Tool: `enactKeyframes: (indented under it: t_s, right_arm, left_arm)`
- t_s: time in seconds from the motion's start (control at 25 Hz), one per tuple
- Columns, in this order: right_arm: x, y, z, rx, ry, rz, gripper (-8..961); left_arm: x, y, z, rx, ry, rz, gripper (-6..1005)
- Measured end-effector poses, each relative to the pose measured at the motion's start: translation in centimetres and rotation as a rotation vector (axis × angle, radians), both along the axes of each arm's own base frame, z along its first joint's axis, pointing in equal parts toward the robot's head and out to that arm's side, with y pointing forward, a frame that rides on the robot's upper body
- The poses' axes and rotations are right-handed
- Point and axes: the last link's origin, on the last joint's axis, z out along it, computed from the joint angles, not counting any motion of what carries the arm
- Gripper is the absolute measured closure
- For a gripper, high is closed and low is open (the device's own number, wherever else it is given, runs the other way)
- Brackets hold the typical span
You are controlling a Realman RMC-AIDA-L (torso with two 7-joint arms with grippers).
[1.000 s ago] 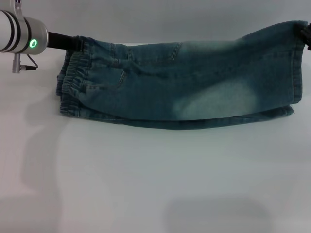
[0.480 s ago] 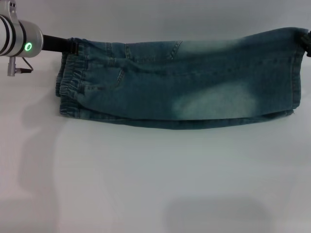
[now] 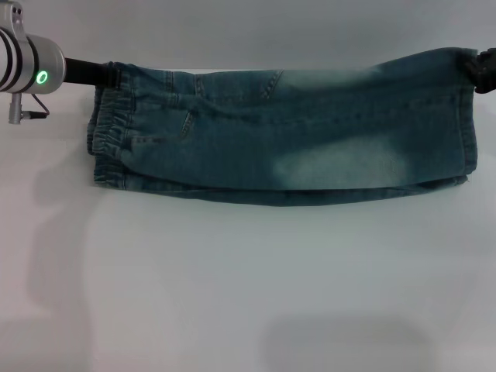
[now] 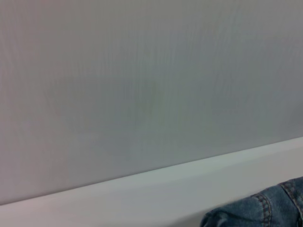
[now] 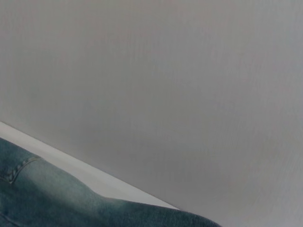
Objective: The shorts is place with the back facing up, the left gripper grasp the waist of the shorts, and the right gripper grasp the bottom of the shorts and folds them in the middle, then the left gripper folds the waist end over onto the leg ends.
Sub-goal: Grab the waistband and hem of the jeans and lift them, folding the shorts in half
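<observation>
**Denim shorts held taut at both ends, folded along their length**

The faded blue-green denim shorts (image 3: 287, 136) lie stretched across the far side of the white bench (image 3: 248, 294), doubled lengthwise so a lower layer shows along the near edge. The left pincer (image 3: 107, 74), on its silver wrist with the green ring light, is closed on the far corner of the gathered elastic waist (image 3: 108, 139). At the opposite end, the right pincer (image 3: 484, 68) is only partly in frame, at the far corner of the leg hems (image 3: 467, 128); it appears to be clamped on the cloth, though its fingers are largely out of sight.

The lengthwise fold looks done, leaving the waist end to be carried over onto the leg hems. Denim is soft but has some weight and body; it will sag and drape between holds rather than keep its shape. The thick, ruffled waistband offers the firmest bite, and a grip taking both layers should keep the fold from slipping apart.
</observation>
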Motion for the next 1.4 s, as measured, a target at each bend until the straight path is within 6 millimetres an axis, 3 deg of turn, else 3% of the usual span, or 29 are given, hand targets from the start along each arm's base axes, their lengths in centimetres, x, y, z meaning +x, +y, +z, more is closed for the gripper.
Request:
enactKeyframes:
  t_s: [0.4, 0.68, 0.72, 0.88, 1.0, 1.2, 1.4]
  right_arm:
    - [-0.5, 0.4, -0.9, -0.027, -0.036, 0.008, 882]
    - [-0.2, 0.3, -1.2, -0.02, -0.052, 0.0, 851]
    - [-0.1, 0.3, -1.3, -0.02, -0.053, -0.001, 806]
    - [0.1, 0.2, -1.3, -0.016, -0.058, -0.006, 628]
    - [0.3, 0.0, -1.4, -0.019, -0.064, -0.009, 388]
    - [0.5, -0.1, -1.3, -0.004, -0.066, -0.016, 350]
    - [1.2, -0.5, -1.0, 0.019, -0.072, -0.032, 350]
  left_arm:
    - [0.1, -0.1, -0.2, -0.006, 0.014, -0.01, 954]
    - [0.1, -0.1, -0.3, -0.002, 0.006, -0.008, 819]
    - [0.1, -0.1, -0.3, 0.0, 0.005, -0.008, 800]
    - [0.1, 0.0, -0.3, 0.005, -0.001, -0.003, 662]
    - [0.1, -0.1, -0.3, 0.005, -0.002, -0.001, 493]
    - [-0.1, -0.3, -0.4, -0.023, 0.001, 0.01, 191]
    - [-0.5, -1.3, -0.1, -0.102, 0.014, 0.032, 165]
